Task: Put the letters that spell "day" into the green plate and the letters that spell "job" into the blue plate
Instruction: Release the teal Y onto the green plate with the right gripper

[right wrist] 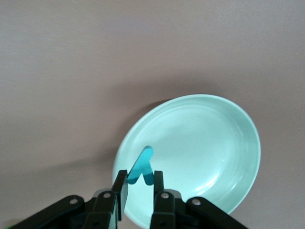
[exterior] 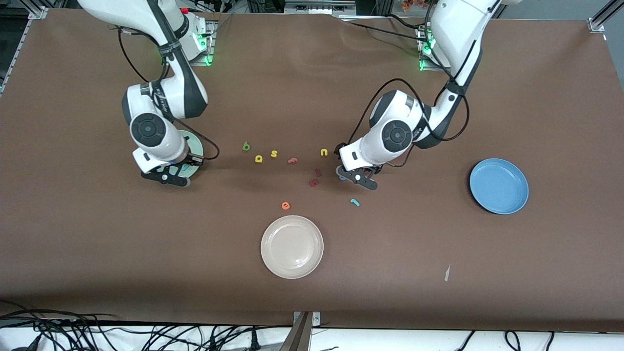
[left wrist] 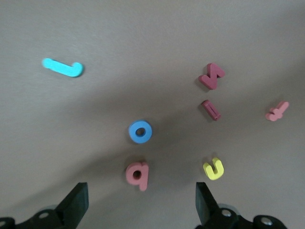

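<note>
Right gripper (right wrist: 139,188) pinching teal y (right wrist: 141,166) over green plate (right wrist: 209,143) rim, left gripper (left wrist: 140,202) open

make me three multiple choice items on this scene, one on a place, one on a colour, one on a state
1. What is the right hand over?
A. the cream-white plate
B. the green plate
C. the blue plate

2. What colour is the ring-shaped o below the left hand?
A. blue
B. orange
C. yellow

3. How do the two hands stand?
A. both open
B. left shut on a letter, right open
C. left open and holding nothing, right shut on the teal y

Answers:
1. B, the right wrist view shows the mint-green plate right under the closed fingers.
2. A, the left wrist view shows a blue ring beside the red-pink b.
3. C, the left fingers stand wide apart above the letters, while the right ones pinch a teal letter.
</note>
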`<action>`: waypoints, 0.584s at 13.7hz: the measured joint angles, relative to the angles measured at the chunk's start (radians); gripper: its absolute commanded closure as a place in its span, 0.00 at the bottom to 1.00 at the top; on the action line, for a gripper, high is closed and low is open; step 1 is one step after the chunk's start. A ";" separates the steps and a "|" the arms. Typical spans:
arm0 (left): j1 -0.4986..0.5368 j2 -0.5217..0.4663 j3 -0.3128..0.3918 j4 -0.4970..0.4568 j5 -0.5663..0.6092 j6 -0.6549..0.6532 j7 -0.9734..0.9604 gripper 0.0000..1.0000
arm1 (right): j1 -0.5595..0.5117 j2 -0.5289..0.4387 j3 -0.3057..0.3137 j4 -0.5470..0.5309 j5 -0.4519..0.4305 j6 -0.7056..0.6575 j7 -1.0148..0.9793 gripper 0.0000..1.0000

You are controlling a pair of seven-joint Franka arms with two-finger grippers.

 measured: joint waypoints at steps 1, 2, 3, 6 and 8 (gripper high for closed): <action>-0.009 0.015 0.003 0.000 0.000 0.016 -0.005 0.01 | 0.000 0.000 -0.007 -0.044 0.000 0.064 -0.010 0.00; -0.018 0.029 0.008 0.000 0.000 0.030 -0.013 0.01 | 0.001 0.001 -0.007 -0.085 0.000 0.118 -0.011 0.00; -0.023 0.038 0.011 0.000 0.000 0.040 -0.017 0.01 | 0.003 0.001 -0.007 -0.110 0.000 0.146 -0.011 0.00; -0.032 0.054 0.025 0.000 0.000 0.044 -0.018 0.01 | 0.004 -0.008 0.007 -0.120 0.001 0.155 0.010 0.00; -0.042 0.065 0.042 0.000 0.000 0.044 -0.018 0.01 | 0.005 -0.023 0.067 -0.120 0.001 0.147 0.122 0.00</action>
